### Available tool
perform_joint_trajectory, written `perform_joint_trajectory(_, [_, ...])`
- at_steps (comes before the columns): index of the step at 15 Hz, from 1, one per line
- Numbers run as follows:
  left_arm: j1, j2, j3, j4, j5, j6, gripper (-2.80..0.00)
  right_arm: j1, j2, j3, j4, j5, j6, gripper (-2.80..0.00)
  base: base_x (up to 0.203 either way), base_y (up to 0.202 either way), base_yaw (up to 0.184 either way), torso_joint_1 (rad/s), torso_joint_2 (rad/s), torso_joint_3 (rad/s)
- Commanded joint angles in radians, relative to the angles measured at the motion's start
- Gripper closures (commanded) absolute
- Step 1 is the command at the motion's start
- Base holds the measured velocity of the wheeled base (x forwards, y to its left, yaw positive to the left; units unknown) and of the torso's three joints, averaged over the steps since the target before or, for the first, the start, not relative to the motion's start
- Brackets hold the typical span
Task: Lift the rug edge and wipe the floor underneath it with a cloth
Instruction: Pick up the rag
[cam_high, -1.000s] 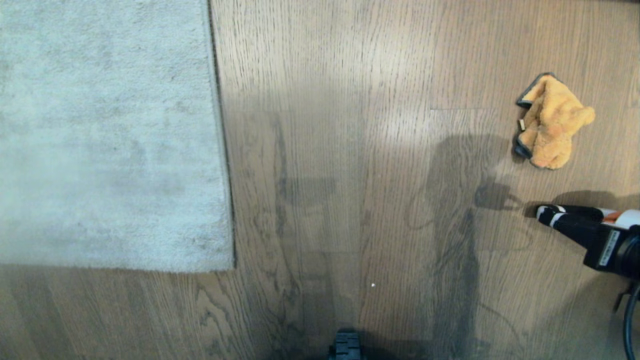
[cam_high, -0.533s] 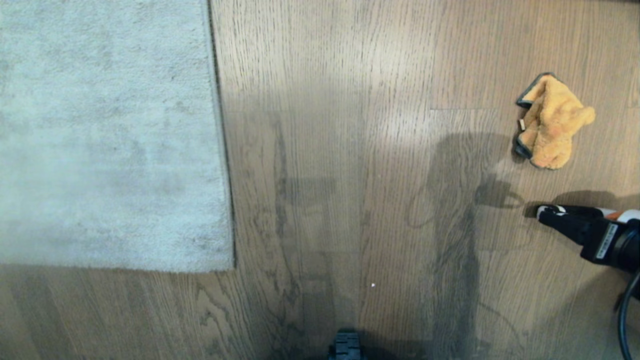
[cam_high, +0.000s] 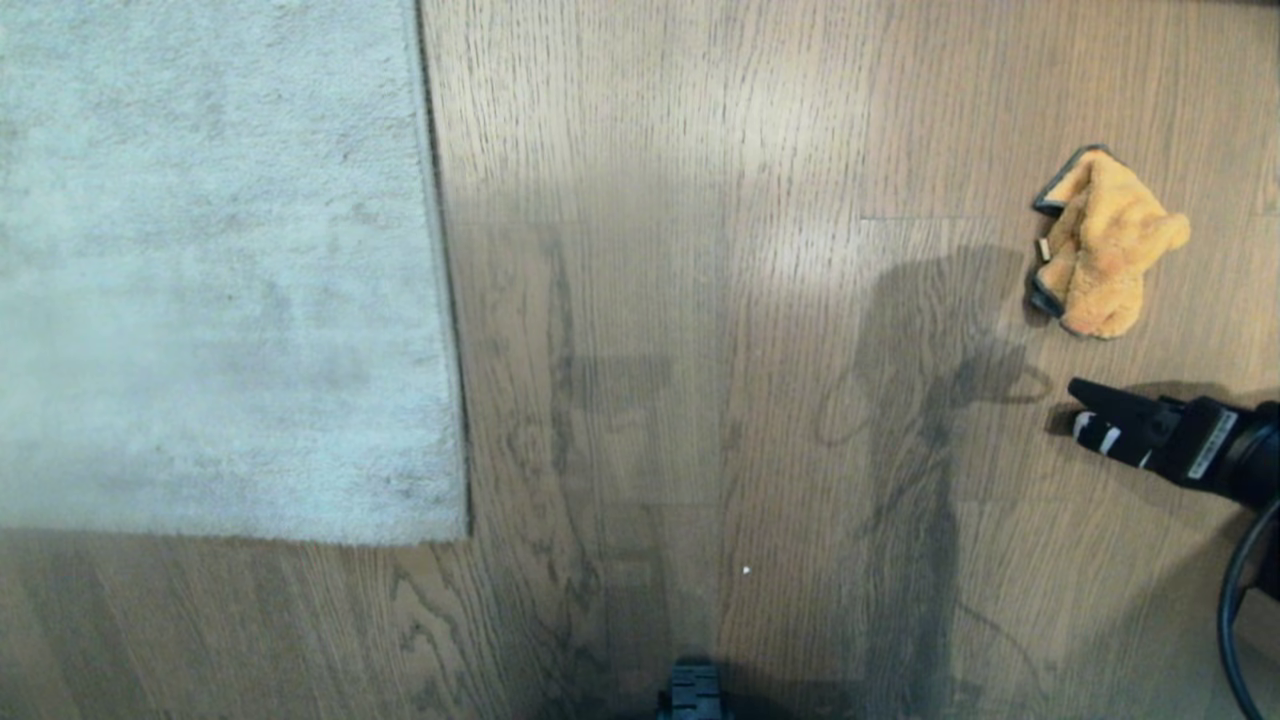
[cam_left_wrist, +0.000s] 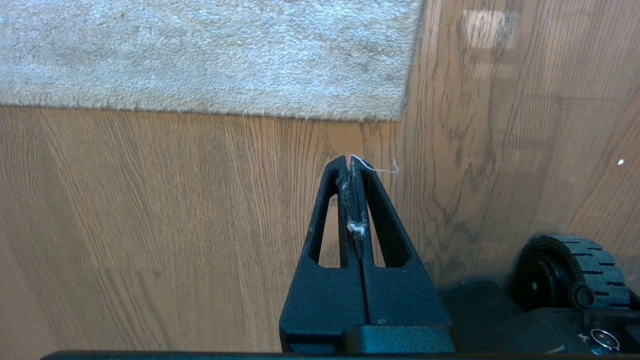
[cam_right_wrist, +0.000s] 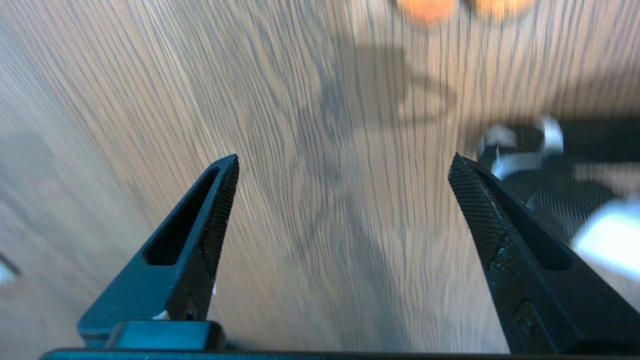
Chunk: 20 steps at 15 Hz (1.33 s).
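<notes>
Cloth (cam_high: 1105, 245) crumpled on floor (cam_high: 700, 300) at 2 o'clock of head view | rug (cam_high: 210, 270) flat at 10 o'clock, corner near centre | right gripper (cam_high: 1078, 408) at 3 o'clock, just below cloth, apart from it, jaws spread wide, empty | left gripper (cam_left_wrist: 351, 162) above bare floor near rug corner, jaws closed, lint between them

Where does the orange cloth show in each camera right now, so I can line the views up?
Head view: the cloth lies crumpled on the floor at upper right, just beyond the open right hand.
Left wrist view: not in it; only the rug, the floor, the shut left hand and a black wheeled device.
Right wrist view: blurred orange patches at the top edge.
Shared landmark: the wood-grain floor.
</notes>
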<state>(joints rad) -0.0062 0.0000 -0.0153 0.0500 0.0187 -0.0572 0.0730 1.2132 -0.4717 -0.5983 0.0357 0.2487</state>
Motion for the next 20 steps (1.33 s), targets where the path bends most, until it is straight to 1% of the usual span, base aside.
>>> perform_joint_trajectory(1, [0.000, 0.000, 0.000, 0.001, 0.001, -0.001, 0.00, -0.004, 0.053, -0.007, -0.069, 0.000, 0.001, -2.80, 0.000, 0.000, 0.000, 0.000, 0.00, 0.000])
perform_joint_trajectory(8, [0.000, 0.000, 0.000, 0.001, 0.001, -0.001, 0.00, -0.044, 0.161, -0.033, -0.284, 0.000, -0.019, -2.80, 0.000, 0.000, 0.000, 0.000, 0.00, 0.000])
perform_joint_trajectory(10, [0.000, 0.000, 0.000, 0.001, 0.001, -0.001, 0.00, -0.052, 0.167, -0.035, -0.299, 0.000, -0.025, -2.80, 0.000, 0.000, 0.000, 0.000, 0.00, 0.000])
perform_joint_trajectory(13, [0.000, 0.000, 0.000, 0.001, 0.000, -0.001, 0.00, -0.069, 0.180, -0.081, -0.292, 0.000, -0.025, -2.80, 0.000, 0.000, 0.000, 0.000, 0.00, 0.000])
perform_joint_trajectory(18, [0.000, 0.000, 0.000, 0.001, 0.001, -0.001, 0.00, -0.070, 0.201, -0.084, -0.298, 0.003, -0.027, -2.80, 0.000, 0.000, 0.000, 0.000, 0.00, 0.000])
perform_joint_trajectory(20, [0.000, 0.000, 0.000, 0.001, 0.001, -0.001, 0.00, -0.072, 0.219, -0.088, -0.300, 0.003, -0.048, -2.80, 0.000, 0.000, 0.000, 0.000, 0.00, 0.000])
